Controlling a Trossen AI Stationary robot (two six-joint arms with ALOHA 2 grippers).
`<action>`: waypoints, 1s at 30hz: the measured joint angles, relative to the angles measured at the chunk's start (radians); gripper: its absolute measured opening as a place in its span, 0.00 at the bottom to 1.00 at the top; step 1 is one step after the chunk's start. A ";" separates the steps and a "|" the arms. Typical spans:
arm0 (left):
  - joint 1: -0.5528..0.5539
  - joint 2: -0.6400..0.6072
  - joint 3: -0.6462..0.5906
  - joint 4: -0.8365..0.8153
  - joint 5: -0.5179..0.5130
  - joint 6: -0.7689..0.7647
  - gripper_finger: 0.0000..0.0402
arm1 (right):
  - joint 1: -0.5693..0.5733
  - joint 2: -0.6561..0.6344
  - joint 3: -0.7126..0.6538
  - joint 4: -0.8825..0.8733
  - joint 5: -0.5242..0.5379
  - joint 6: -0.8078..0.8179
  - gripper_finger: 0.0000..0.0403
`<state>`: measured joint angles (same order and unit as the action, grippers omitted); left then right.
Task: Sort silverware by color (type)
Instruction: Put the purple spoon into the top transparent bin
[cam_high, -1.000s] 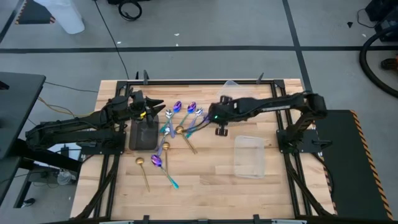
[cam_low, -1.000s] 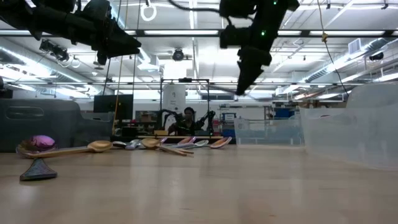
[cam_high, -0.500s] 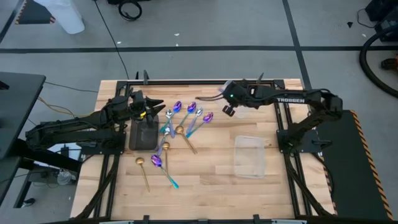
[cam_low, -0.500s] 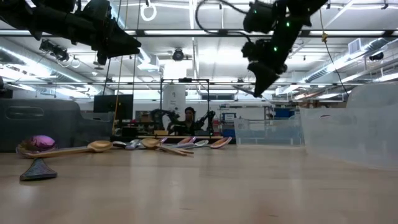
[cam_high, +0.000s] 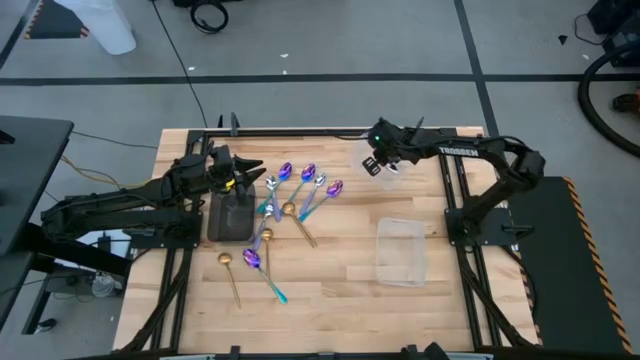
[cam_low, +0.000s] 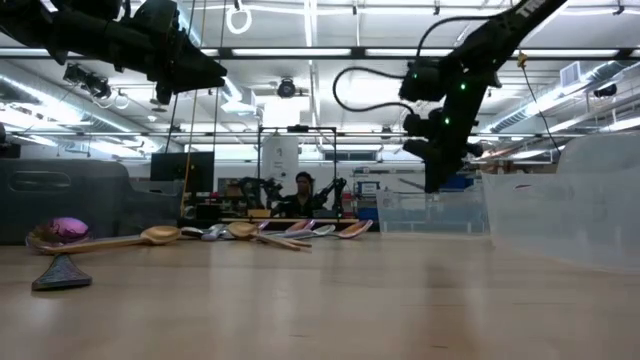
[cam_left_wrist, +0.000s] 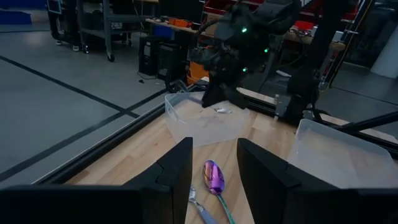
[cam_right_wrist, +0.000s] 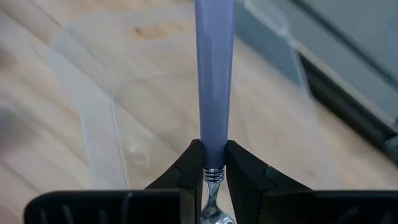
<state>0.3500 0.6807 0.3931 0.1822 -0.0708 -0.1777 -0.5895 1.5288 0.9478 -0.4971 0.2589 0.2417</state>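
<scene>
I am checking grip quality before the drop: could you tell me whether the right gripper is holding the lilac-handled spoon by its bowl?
No, the right gripper pinches the lilac-handled spoon where handle meets metal neck.

held spoon (cam_right_wrist: 214, 81) bowel perhaps cropped, far clutter blurred

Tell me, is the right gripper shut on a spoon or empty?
Shut on a spoon: the right gripper has both fingers pressed against the lilac-handled spoon.

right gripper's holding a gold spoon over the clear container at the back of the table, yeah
Not quite: the spoon in the right gripper has a lilac handle, not gold, as the right wrist view shows. The rest holds: the high view puts that gripper over the clear container at the back of the table.
</scene>
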 joint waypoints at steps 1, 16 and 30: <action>0.000 0.000 0.000 0.000 0.000 0.002 0.34 | -0.003 0.014 0.000 -0.002 -0.011 0.011 0.15; 0.000 0.000 0.000 0.000 0.000 0.005 0.33 | -0.046 0.123 0.000 -0.004 -0.054 0.056 0.17; 0.000 0.000 0.000 0.000 0.000 0.006 0.33 | -0.061 0.123 0.000 -0.005 -0.071 0.096 0.22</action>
<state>0.3504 0.6806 0.3931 0.1822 -0.0709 -0.1719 -0.6510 1.6520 0.9478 -0.5022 0.1879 0.3381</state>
